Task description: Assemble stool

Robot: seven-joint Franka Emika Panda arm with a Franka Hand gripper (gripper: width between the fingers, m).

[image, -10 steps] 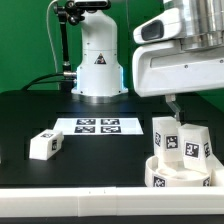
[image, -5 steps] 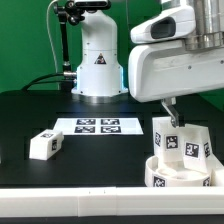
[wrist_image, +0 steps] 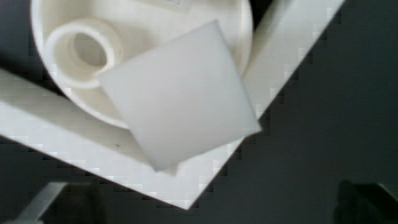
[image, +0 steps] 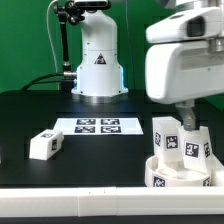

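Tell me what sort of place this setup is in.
Most likely a robotics lab bench: a robot arm's base stands at the back of a black table, a marker board lies on it, and the loose white leg carries a square tag.

No readable words or numbers, only a sign and marker tags.
Arm base (image: pixel 98 70) behind the marker board (image: pixel 98 126): small dark triangle sign (image: pixel 100 62), detail too small to read. The board carries four black-and-white square tags; same kind on the loose leg (image: pixel 43 144) to the board's left in the exterior view, and on the upright legs (image: pixel 165 138) and seat (image: pixel 178 180) to its right.
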